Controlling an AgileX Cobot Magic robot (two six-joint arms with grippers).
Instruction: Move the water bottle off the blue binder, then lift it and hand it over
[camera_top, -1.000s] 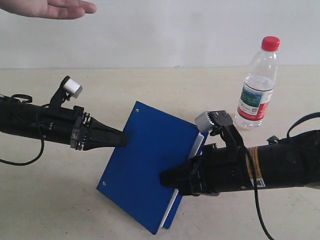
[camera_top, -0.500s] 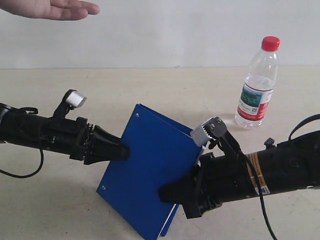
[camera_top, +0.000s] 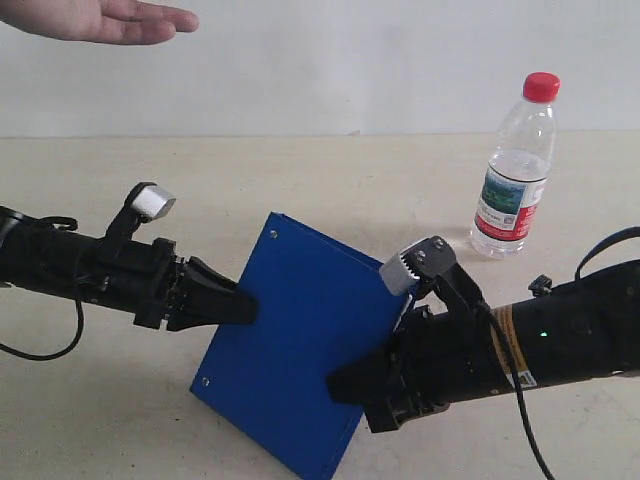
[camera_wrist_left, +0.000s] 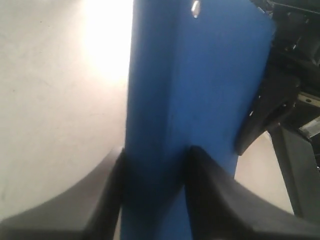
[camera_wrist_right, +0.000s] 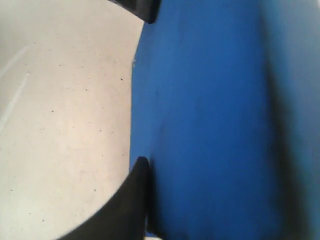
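Note:
The blue binder (camera_top: 300, 345) hangs tilted above the table, held from both sides. My left gripper (camera_top: 245, 305) is shut on its left edge; both black fingers press the blue cover (camera_wrist_left: 195, 115) in the left wrist view. My right gripper (camera_top: 345, 385) is shut on the binder's right edge; in the right wrist view only one finger (camera_wrist_right: 132, 195) shows against the blue cover (camera_wrist_right: 215, 125), and the other is hidden. The water bottle (camera_top: 515, 170), clear with a red cap, stands upright on the table at the back right, apart from the binder.
A person's open hand (camera_top: 100, 20) reaches in at the top left, above the table. A white wall stands behind the beige table (camera_top: 320, 190). Black cables trail from both arms at the left and right edges.
Both arms have turned the binder more upright and shifted it slightly lower. Its white pages no longer show. The bottle and the hand have hardly moved.

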